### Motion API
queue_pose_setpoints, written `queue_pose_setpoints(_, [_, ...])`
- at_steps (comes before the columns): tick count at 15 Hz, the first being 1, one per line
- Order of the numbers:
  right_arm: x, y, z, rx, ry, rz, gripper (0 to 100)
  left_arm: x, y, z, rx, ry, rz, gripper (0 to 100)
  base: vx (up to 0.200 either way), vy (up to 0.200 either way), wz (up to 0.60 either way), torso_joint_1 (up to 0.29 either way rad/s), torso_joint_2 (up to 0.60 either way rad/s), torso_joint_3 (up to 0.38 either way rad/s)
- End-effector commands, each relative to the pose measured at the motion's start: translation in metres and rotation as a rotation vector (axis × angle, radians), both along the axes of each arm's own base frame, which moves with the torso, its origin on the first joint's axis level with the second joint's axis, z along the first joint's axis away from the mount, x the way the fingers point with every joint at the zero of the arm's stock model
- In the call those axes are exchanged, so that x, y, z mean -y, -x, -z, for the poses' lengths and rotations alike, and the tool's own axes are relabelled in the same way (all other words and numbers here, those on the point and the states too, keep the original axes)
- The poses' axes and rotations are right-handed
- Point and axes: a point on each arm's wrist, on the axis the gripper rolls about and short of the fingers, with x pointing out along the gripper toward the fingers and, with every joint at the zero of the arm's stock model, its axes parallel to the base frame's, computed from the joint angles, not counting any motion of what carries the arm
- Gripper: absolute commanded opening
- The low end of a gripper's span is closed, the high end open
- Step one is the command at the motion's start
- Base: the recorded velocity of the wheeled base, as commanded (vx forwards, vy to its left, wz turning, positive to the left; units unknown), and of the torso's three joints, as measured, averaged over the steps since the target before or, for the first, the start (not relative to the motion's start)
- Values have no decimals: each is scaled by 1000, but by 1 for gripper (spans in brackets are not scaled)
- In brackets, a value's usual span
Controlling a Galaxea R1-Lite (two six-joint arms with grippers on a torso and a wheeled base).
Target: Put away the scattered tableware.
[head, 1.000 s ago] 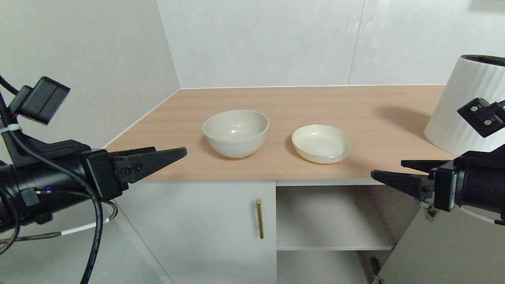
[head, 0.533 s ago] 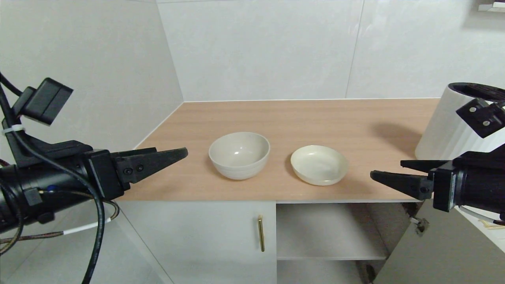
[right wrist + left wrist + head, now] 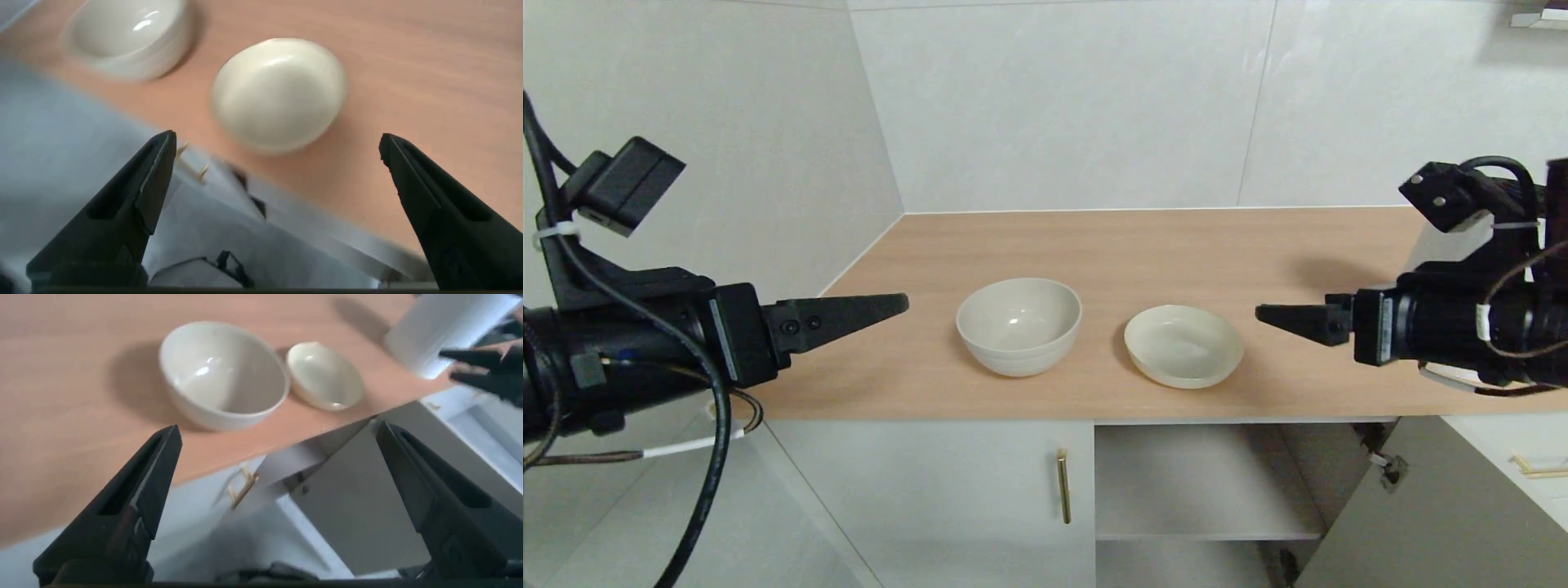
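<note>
Head view: deep bowl (image 3: 1018, 325) and shallow dish (image 3: 1183, 344) sit side by side, not touching, near the counter (image 3: 1143, 237) front edge, above an open cupboard shelf (image 3: 1201, 490); left gripper (image 3: 898, 305) hovers left of bowl, right gripper (image 3: 1262, 314) right of dish. Left wrist view: left gripper (image 3: 278, 431) spread wide, empty. Right wrist view: right gripper (image 3: 278, 143) likewise spread & empty, dish (image 3: 278, 94) ahead. Both pieces look like glazed ceramic: stiff, slick, chip-prone, prob. mid-weight; best hold is a rim pinch, one finger inside, one out.

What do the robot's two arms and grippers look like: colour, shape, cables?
Both arms are black tubes. The left gripper and right gripper have long, pointed black fingers. A black box camera sits on a bracket above each wrist. Thick black cables and a white-sleeved wire hang from the left arm.
</note>
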Motion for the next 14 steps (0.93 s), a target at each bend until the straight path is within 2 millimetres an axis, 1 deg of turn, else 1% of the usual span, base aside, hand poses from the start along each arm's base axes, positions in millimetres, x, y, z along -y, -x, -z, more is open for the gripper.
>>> queue_pose_setpoints(1, [-22,-53,-6,-62,-17,105,100,4,-19,-14,-67,-28,-29,100,0,0,0,0,0,0])
queue_pose_setpoints(2, [-24,-58,-3,-79,-32,136,100,4,-19,-16,-102,-39,-27,100,0,0,0,0,0,0])
queue_pose_setpoints(3, [-25,-63,9,-113,-20,158,100,5,-21,-17,-145,-50,-28,100,0,0,0,0,0,0])
queue_pose_setpoints(4, [-28,-69,16,-127,-9,170,100,7,-27,-18,-185,-39,-36,100,0,0,0,0,0,0])
queue_pose_setpoints(5, [-28,-71,18,-123,-9,185,100,10,-36,-21,-238,22,-63,100,0,0,0,0,0,0])
queue_pose_setpoints(6, [-28,-71,19,-125,-4,189,100,15,-49,-19,-269,45,-76,100,0,0,0,0,0,0])
queue_pose_setpoints(7, [-30,-70,19,-128,3,193,100,20,-66,-17,-280,37,-106,100,0,0,0,0,0,0])
queue_pose_setpoints(8, [-30,-69,19,-123,8,207,100,24,-80,-14,-302,33,-162,100,0,0,0,0,0,0])
queue_pose_setpoints(9, [-32,-69,20,-120,18,225,100,39,-94,-9,-337,39,-219,100,0,0,0,0,0,0])
queue_pose_setpoints(10, [-33,-69,20,-118,24,233,100,48,-102,-2,-372,19,-296,100,0,0,0,0,0,0])
queue_pose_setpoints(12, [-36,-68,21,-116,32,241,100,53,-118,9,-398,-49,-391,100,0,0,0,0,0,0])
queue_pose_setpoints(14, [-38,-71,24,-115,43,262,100,55,-126,20,-419,-77,-417,100,0,0,0,0,0,0])
